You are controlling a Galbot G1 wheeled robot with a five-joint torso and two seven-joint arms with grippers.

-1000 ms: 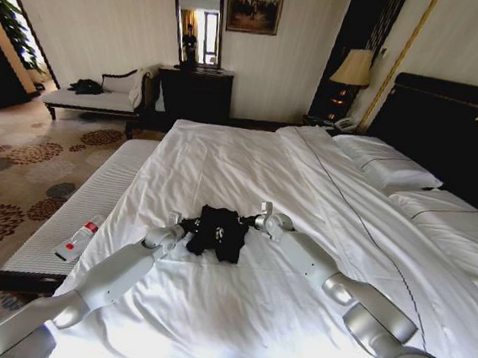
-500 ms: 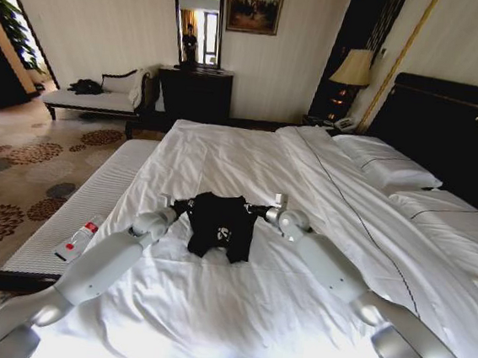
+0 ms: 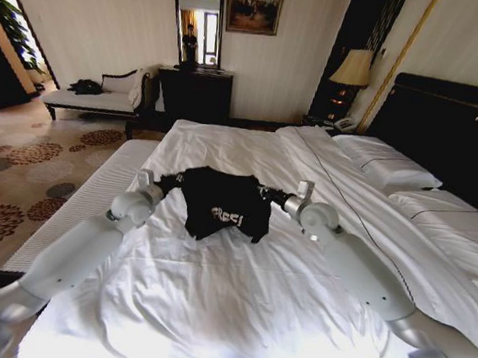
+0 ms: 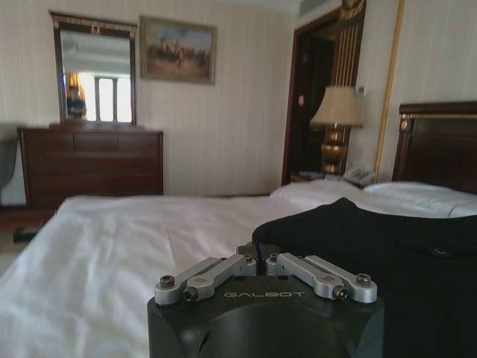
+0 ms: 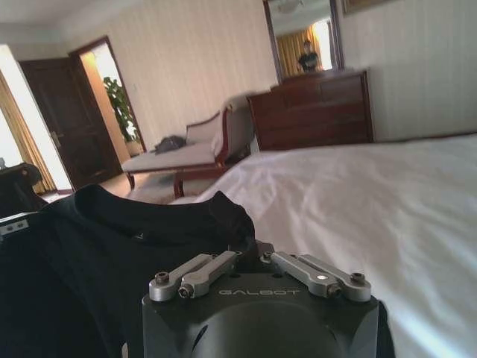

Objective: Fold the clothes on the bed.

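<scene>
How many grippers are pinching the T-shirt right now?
2: left gripper holds the black T-shirt's left shoulder, right gripper its right shoulder, lifting it above the bed.

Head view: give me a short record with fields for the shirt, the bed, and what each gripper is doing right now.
shirt: black T-shirt with white lettering, held up by its two upper corners, hanging spread between the grippers
bed: white sheets, pillows at the headboard end
left gripper: shut on the shirt's corner on the robot's left
right gripper: shut on the shirt's corner on the robot's right
shirt contact: lower hem near the sheet; touching or not, cannot tell
beside bed: bench along the left edge
</scene>
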